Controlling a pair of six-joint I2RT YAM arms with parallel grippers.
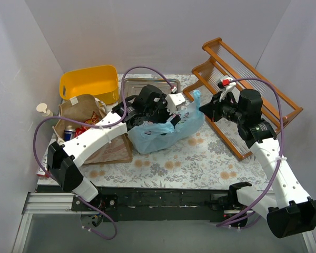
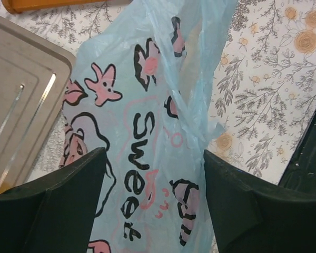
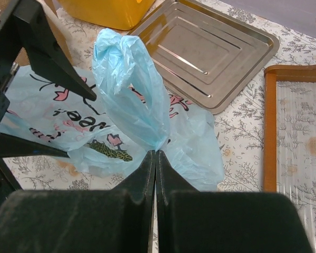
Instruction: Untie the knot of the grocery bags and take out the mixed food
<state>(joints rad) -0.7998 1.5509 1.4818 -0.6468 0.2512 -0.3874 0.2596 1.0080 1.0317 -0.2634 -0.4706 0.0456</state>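
The light blue plastic bag (image 1: 163, 132) with cartoon print lies mid-table. My left gripper (image 1: 171, 113) is open above it, and the bag (image 2: 147, 158) fills the gap between its fingers (image 2: 68, 195). My right gripper (image 3: 156, 153) is shut on a pinch of the bag's twisted upper part (image 3: 129, 74) and holds it raised. A green netted patch of the print (image 3: 108, 151) shows on the plastic. The brown paper bag (image 1: 87, 118) stands at the left with a blue-silver can (image 1: 69, 133) and a red packet (image 1: 84, 128) in its mouth.
A yellow tub (image 1: 89, 83) stands at the back left and a metal tray (image 1: 147, 84) behind the blue bag. A wooden rack (image 1: 247, 100) lies at the right. A pump soap bottle (image 1: 43, 109) stands by the left wall.
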